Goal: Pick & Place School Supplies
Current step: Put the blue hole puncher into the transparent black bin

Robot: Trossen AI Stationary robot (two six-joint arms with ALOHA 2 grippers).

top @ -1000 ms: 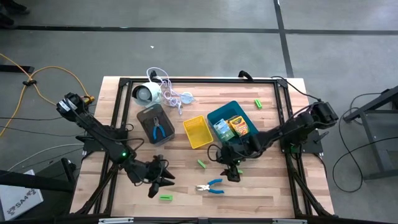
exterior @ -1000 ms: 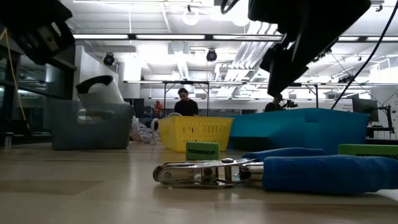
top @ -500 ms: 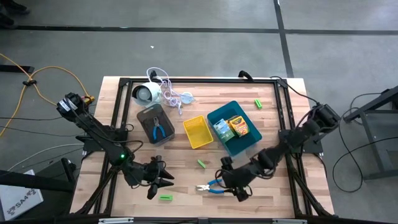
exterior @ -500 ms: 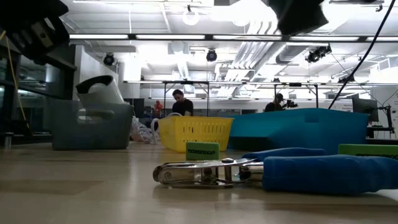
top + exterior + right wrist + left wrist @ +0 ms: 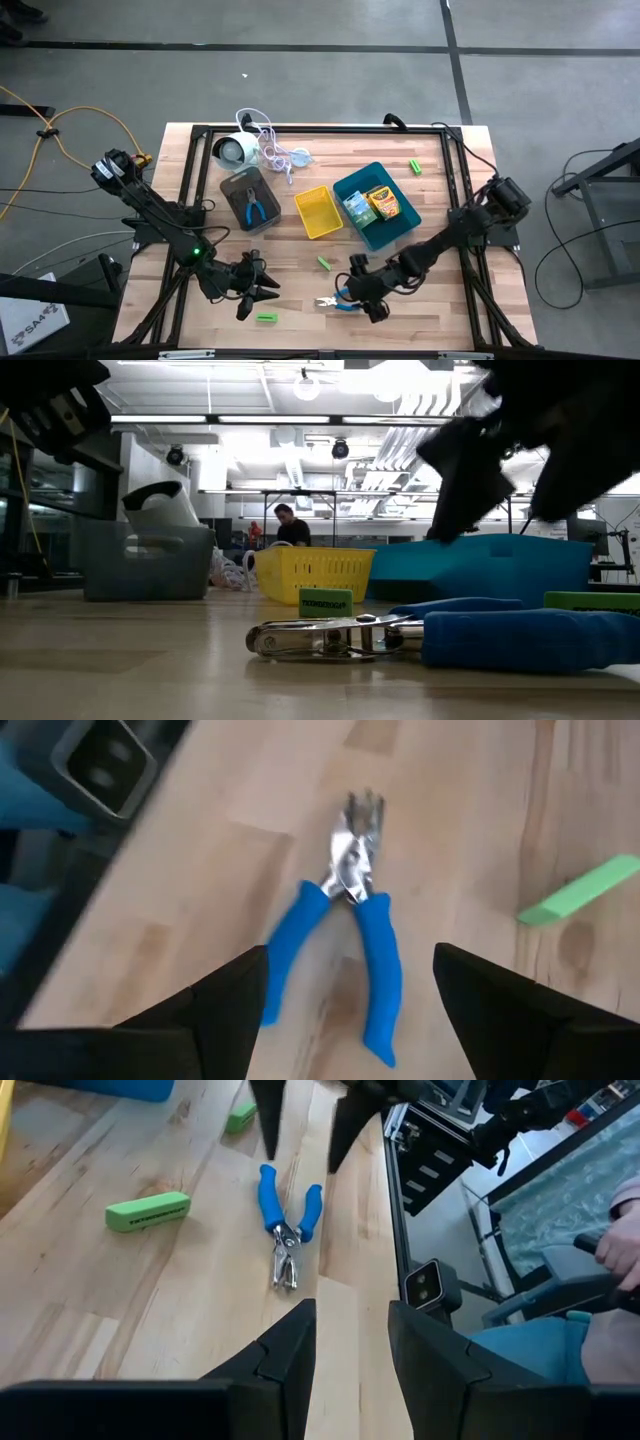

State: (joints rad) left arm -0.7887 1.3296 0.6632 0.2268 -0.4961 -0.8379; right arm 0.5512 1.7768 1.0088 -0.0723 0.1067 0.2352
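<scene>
Blue-handled pliers (image 5: 337,300) lie flat on the wood near the table's front edge, seen close in the right wrist view (image 5: 350,920) and the low view (image 5: 400,638). My right gripper (image 5: 358,296) hovers open just above their handles, one finger on each side, touching nothing (image 5: 350,960). My left gripper (image 5: 262,290) waits open to the left, pointing toward the pliers (image 5: 285,1220); nothing is between its fingers (image 5: 350,1320). One green block (image 5: 265,317) lies near the left gripper and another (image 5: 324,263) behind the pliers.
A grey tray (image 5: 232,192) holds a second pair of blue pliers. A yellow tray (image 5: 318,212) sits beside a blue tray (image 5: 340,186) with two printed boxes. A white round device with a cord (image 5: 235,150) is at the back, and a third green block (image 5: 415,166) at the far right.
My right gripper has swung from the blue tray's front toward the table's near edge. It has sunk and rolled, and now stands over the blue pliers, still open. The pliers and blocks have not moved.
</scene>
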